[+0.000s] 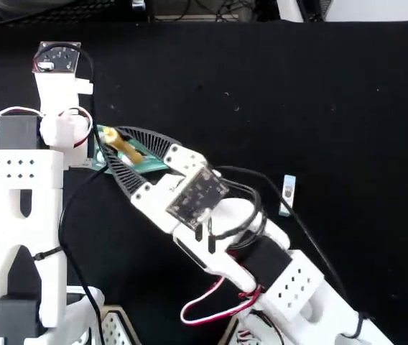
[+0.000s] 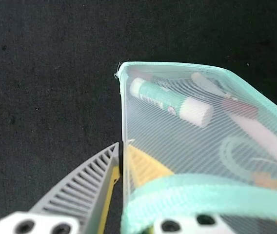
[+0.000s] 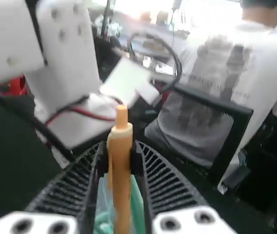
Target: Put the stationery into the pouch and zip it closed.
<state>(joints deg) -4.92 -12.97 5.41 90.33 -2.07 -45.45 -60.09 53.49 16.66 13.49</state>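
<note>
Spreading across the whole high view, the black surface point(image 1: 333, 86) is carrying both arms and the task's things. The left arm point(image 1: 21, 215) is standing along the left edge of the high view, running from the lower left corner up toward the upper left. The right arm point(image 1: 261, 259) is lying diagonally from the lower right corner toward the middle, and its black ribbed fingers are pointing at the left arm's front end.

The pouch point(image 2: 177, 146), a see-through mesh one with a mint-green rim, is sitting left of centre in the high view, between the two arms and mostly hidden under them. The left pincer point(image 2: 123, 156) is gripping it: the pale grey finger is lying on the outside of the mesh and the rim band is crossing the pincer's base.

The right pincer point(image 3: 120, 148) is clamping an orange pen point(image 3: 120, 165), which is standing up between the two black fingers just above the pouch's green edge.

Inside the pouch a green glue stick point(image 2: 170, 102) with a white cap is lying beside a white pen point(image 2: 270, 141).

A small pale-blue item point(image 1: 288, 190) is lying alone on the surface right of centre in the high view, just beside the right arm's cable; I cannot tell what it is.
</note>
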